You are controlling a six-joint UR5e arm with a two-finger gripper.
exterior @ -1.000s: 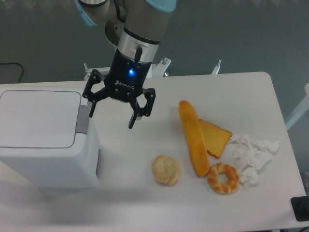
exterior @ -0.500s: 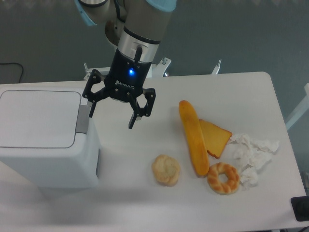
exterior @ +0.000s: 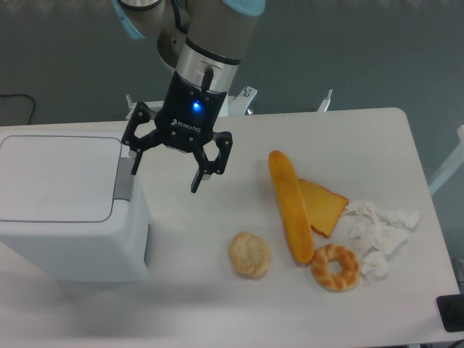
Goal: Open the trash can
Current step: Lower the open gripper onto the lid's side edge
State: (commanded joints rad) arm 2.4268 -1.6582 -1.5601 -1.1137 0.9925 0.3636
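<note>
— Hovering why, with fingers spread wide?
— I am holding my gripper (exterior: pixel 165 172) empty beside the trash can (exterior: pixel 69 210) at the table's left, because its grey tab (exterior: pixel 124 178) needs pressing.

a long bread loaf (exterior: pixel 291 206), cheese wedge (exterior: pixel 324 206), round bun (exterior: pixel 249 254), ringed pastry (exterior: pixel 335 267) and crumpled tissue (exterior: pixel 378 230) on the table (exterior: pixel 348 138)

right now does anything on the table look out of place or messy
Nothing is spilled or damaged. The only untidy bit is the crumpled tissue at the right, lying loose beside the cheese wedge, baguette and pretzel ring. The trash can stands upright with its lid shut, and the gripper is open beside it.
</note>
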